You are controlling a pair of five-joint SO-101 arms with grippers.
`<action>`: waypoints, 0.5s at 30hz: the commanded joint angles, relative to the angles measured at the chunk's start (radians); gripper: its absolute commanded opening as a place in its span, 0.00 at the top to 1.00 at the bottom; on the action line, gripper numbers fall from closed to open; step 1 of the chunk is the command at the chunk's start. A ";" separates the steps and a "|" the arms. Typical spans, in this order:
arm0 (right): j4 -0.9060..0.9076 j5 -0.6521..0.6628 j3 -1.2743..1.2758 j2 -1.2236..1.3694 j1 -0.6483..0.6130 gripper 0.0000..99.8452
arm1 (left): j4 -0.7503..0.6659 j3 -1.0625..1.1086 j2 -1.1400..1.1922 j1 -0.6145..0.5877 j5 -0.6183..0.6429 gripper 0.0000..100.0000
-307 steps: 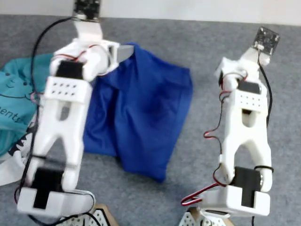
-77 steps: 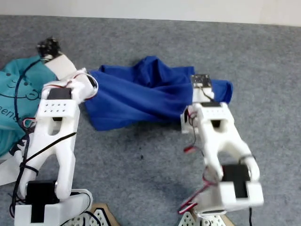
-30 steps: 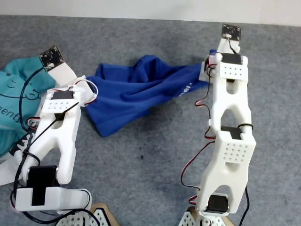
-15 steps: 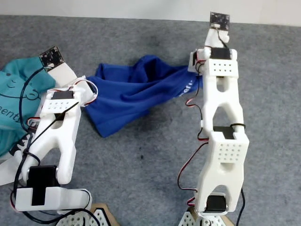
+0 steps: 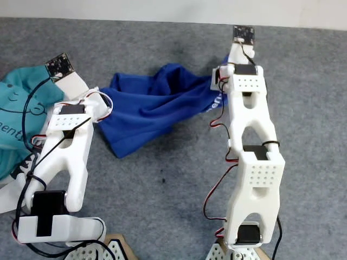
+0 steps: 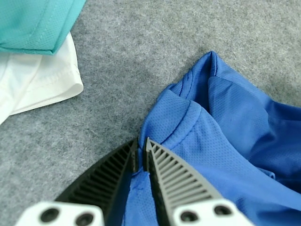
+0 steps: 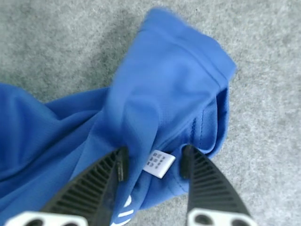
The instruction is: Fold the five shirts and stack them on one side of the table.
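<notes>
A blue shirt (image 5: 157, 103) lies bunched in a long band across the grey table (image 5: 162, 184) between my two arms. My left gripper (image 6: 141, 157) is shut on a hem at the shirt's left end, close to the table. The left arm (image 5: 68, 141) stands at the left in the high view. My right gripper (image 7: 153, 162) hangs open over the blue shirt (image 7: 155, 94) at its right end, one finger on each side of a fold with a small white tag (image 7: 159, 164). The right arm (image 5: 246, 108) stretches far out over that end.
A teal shirt (image 5: 16, 108) lies at the table's left edge, with a white shirt (image 5: 8, 195) partly under it; both show in the left wrist view as teal shirt (image 6: 37, 23) and white shirt (image 6: 35, 82). Bare grey table lies in front of the blue shirt.
Over ten seconds the blue shirt went from lying spread out to a bunched band. In the last second the right arm swung left over the shirt's right end. The left arm kept still.
</notes>
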 commanded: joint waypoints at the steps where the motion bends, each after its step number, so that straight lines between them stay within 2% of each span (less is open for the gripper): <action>1: -0.019 -0.002 -0.001 -0.041 -0.004 0.88 | -0.015 -0.027 -0.005 -0.007 0.003 0.99; 4: -0.016 -0.006 -0.002 -0.047 0.012 0.99 | -0.015 -0.025 -0.005 -0.007 0.003 0.99; 5: -0.013 -0.009 -0.002 -0.048 0.016 1.00 | -0.015 -0.025 -0.005 -0.007 0.003 0.99; 10: 0.018 -0.009 -0.019 -0.053 0.056 0.99 | -0.015 -0.024 -0.004 -0.004 0.003 0.99; 15: 0.176 -0.005 -0.162 -0.051 0.097 0.99 | -0.015 -0.024 -0.004 -0.004 0.003 0.99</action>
